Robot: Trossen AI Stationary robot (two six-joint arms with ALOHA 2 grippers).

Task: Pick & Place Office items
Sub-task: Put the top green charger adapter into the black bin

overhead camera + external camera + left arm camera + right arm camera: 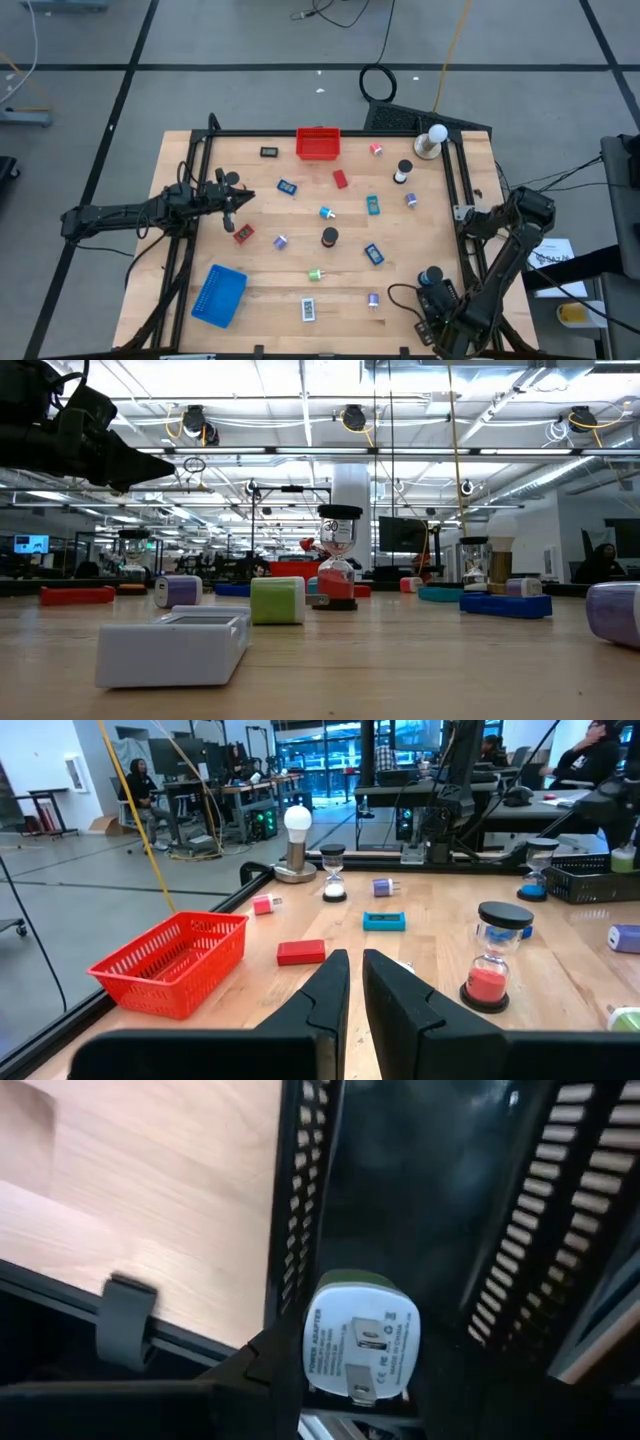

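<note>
My left gripper [238, 203] hangs over the left part of the table [270, 290] with its fingers [325, 990] almost together and nothing between them, a red-based sand timer [241, 235] off to its right and the red basket [318, 143] farther ahead. If I reach over there without spreading those fingers first, I judge they would knock the timer over instead of straddling it. The office items lie scattered across the middle: a red block [340, 179], teal pieces [372, 205], a black cylinder [329, 237], a green adapter [315, 274] and a white-labelled rectangle [308, 309], with the blue tray [218, 295] near the front left. Over at the front right corner, my right gripper [345, 1380] is part open with a white-faced plug adapter [362, 1342] between its fingers, held over a black slatted bin [520, 1280] just beside the table's edge. The grip looks to sit low on the adapter's body, so I judge it could twist or slip. If I let go too near the bin wall, it may catch on the slats or fall outside onto the frame.
</note>
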